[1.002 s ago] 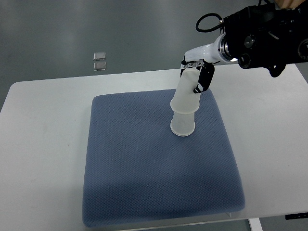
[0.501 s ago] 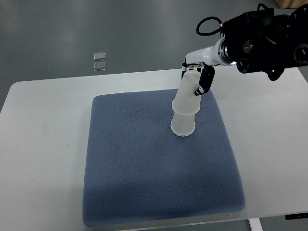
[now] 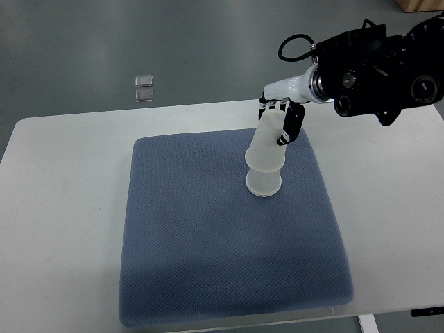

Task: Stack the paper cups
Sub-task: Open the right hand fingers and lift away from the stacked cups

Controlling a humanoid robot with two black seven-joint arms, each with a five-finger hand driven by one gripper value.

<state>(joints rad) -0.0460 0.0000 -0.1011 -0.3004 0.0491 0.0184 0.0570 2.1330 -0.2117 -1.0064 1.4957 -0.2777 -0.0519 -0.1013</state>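
The right hand [image 3: 281, 119] reaches in from the right edge on its black-and-white arm, fingers [image 3: 291, 125] curled around the top of the upper paper cup [image 3: 268, 147]. That translucent cup sits over the lower paper cup [image 3: 263, 182], leaning slightly toward the hand. The lower cup stands mouth-down on the blue pad [image 3: 208, 257], right of its centre and toward the far edge. The pad lies on the white table [image 3: 62, 208]. Two small clear squares [image 3: 143, 87] rest on the grey floor beyond.
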